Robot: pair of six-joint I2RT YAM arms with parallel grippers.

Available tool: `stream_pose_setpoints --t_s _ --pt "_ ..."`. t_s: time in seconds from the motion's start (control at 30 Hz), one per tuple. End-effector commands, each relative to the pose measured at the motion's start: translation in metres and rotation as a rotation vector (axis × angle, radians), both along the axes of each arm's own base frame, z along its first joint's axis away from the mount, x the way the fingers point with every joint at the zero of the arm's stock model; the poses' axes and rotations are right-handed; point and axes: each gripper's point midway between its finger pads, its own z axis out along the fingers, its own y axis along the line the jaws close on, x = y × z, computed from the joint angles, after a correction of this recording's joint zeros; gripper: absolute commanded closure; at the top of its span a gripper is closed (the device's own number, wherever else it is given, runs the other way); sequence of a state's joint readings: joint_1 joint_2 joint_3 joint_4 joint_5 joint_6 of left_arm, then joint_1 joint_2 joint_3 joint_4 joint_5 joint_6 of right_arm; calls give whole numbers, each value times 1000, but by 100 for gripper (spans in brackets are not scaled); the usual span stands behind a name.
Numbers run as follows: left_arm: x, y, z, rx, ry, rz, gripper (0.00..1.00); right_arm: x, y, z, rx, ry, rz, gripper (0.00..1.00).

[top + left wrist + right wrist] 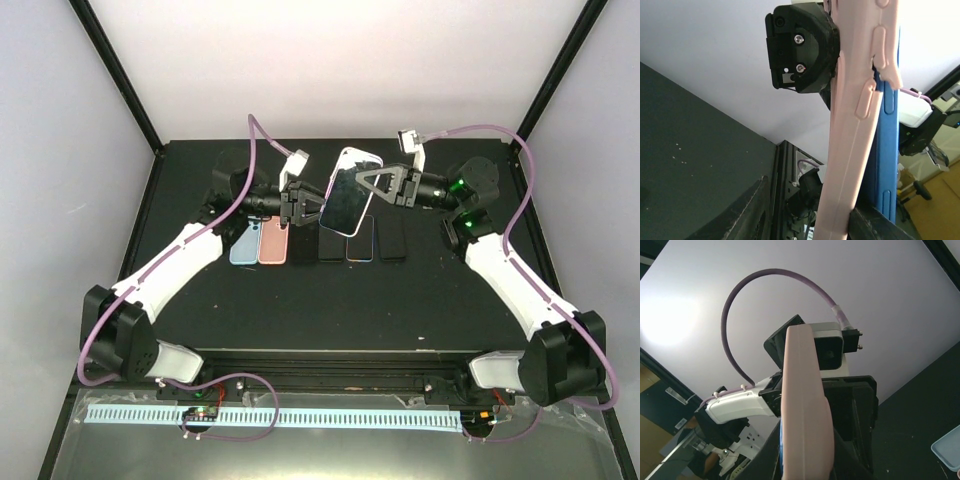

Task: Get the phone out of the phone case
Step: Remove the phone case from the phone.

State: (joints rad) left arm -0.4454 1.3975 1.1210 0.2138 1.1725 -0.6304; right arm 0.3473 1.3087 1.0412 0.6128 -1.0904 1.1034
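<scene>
Bright, even light fills the booth; the white wall [670,315] shows a glare patch, and the near pink case [802,410] looks soft.

We see a pale pink phone case [850,150] with the blue phone [887,150] edging it, its screen dark. Just below the phone case, on the black table [330,310], lie a light blue case [243,247], a salmon one [272,243] and black ones [392,243]. Flanking it, the left arm [180,255] and right arm [510,275] are white with black joints — cables [262,135] purple, lights [458,186] green.
</scene>
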Motion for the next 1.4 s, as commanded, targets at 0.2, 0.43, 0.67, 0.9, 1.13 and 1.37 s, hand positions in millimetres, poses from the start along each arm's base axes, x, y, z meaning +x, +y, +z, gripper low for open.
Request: stream_pose_setpoints --t_s 0.2,0.43,0.67,0.9,1.13,1.37 --pt "-14 -15 58 -126 -153 -45 67 -54 26 -11 -78 -27 243 99" --pt "-20 -8 55 -137 -135 -33 97 -48 25 -2 -95 -53 235 83" --pt "-7 2 48 -133 -96 40 99 -36 14 12 -86 -75 194 72" --pt "-6 4 43 -130 -97 49 98 -27 0 22 -69 -84 153 52" --pt "3 9 42 -134 -92 98 98 -22 -8 16 -79 -65 136 51" --pt "3 8 46 -147 -95 93 99 -16 -7 -3 -91 -26 119 66"
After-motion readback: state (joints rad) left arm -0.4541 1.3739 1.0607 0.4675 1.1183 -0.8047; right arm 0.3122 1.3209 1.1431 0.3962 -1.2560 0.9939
